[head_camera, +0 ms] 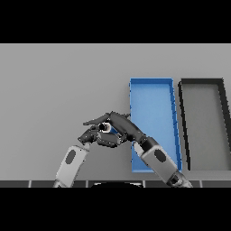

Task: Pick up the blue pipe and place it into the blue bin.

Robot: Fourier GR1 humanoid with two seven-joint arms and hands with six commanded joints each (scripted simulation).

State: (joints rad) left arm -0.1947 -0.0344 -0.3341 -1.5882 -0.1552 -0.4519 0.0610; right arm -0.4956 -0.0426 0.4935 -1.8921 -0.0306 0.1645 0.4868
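The blue pipe (113, 131) shows only as a short blue piece with a pale round end, left of the blue bin (153, 90). My right hand (122, 125) comes in from the lower right, lies over the pipe with its fingers curled round it, and hides most of it. One dark finger sticks out to the left. My left hand (93, 136) sits just left of and below the pipe, its fingers relaxed and close against the right hand. The bin is a long open tray; my right forearm crosses its near right corner.
A black bin (184, 135) of the same shape stands right of the blue one, almost touching it. The grey table (54, 90) stretches away to the left and back.
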